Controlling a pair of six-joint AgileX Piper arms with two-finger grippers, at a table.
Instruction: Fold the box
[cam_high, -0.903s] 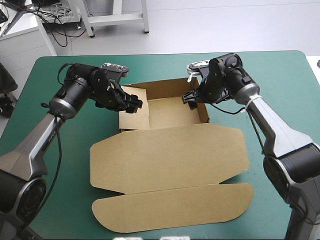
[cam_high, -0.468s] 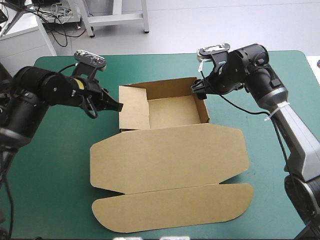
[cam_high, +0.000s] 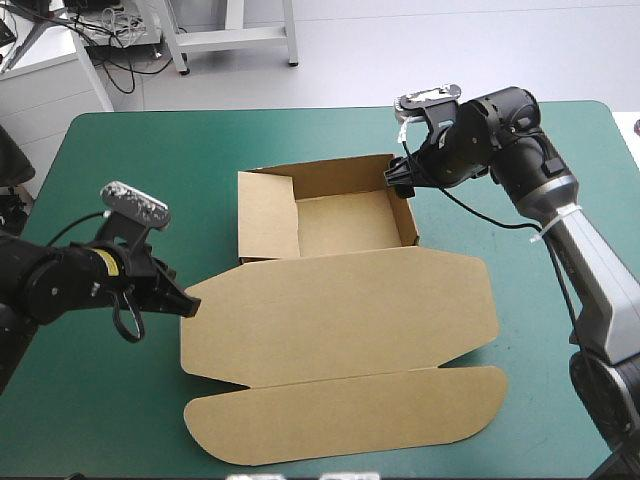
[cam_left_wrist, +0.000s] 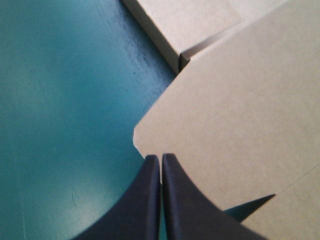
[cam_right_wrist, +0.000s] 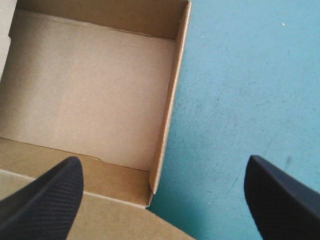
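Observation:
The brown box (cam_high: 335, 215) is an open tray with its walls raised, and its lid (cam_high: 340, 315) and front flap (cam_high: 350, 415) lie flat toward me. My left gripper (cam_high: 186, 306) is shut, its tip at the lid's rounded left corner. In the left wrist view its fingers (cam_left_wrist: 161, 159) meet in one point over that corner (cam_left_wrist: 142, 131); I cannot tell if they touch it. My right gripper (cam_high: 397, 180) hangs open above the tray's far right corner. The right wrist view has its fingers (cam_right_wrist: 164, 160) spread either side of the right wall (cam_right_wrist: 170, 110), above the tray floor (cam_right_wrist: 90, 90).
The teal-green cover (cam_high: 120, 160) spreads wide on both sides of the box. The table's far edge (cam_high: 320, 108) runs a short way behind the tray. The rounded front flap ends close to the near edge.
My left arm has drawn back from the tray's left wall to the lid's left corner, and its fingers have come together. The right gripper rose from the right wall earlier, then held still.

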